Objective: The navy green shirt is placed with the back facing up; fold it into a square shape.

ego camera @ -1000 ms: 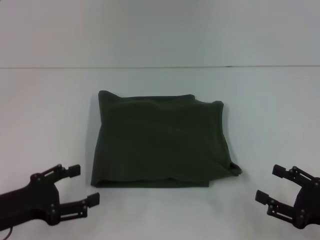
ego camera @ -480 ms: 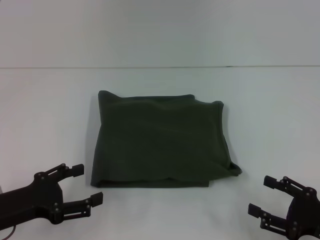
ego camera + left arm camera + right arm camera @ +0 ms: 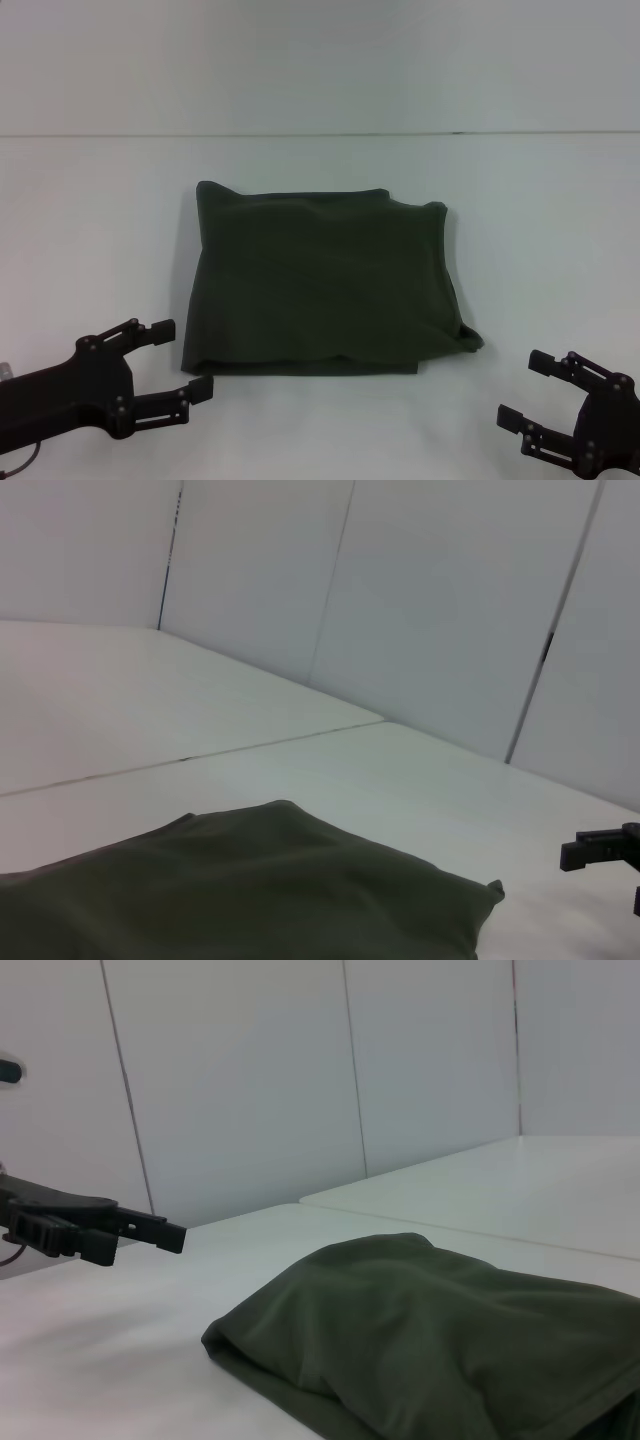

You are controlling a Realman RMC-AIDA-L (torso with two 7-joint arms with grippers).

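Note:
The navy green shirt [image 3: 325, 280] lies folded into a near-square block in the middle of the white table [image 3: 100, 220], plain side up; it also shows in the left wrist view [image 3: 240, 890] and the right wrist view [image 3: 440, 1340]. My left gripper [image 3: 185, 358] is open at the front left, just off the shirt's near left corner, holding nothing. At the front right my right gripper [image 3: 522, 391] is open and empty, apart from the shirt's near right corner. The right wrist view shows the left gripper [image 3: 130, 1228] far off.
White table surface surrounds the shirt on every side. A white wall [image 3: 320, 60] rises behind the table's far edge. A small lump of cloth [image 3: 470, 340] sticks out at the shirt's near right corner.
My left gripper has moved right and slightly forward toward the shirt's near left corner. My right gripper dropped lower toward the front edge, then held. The shirt has not moved.

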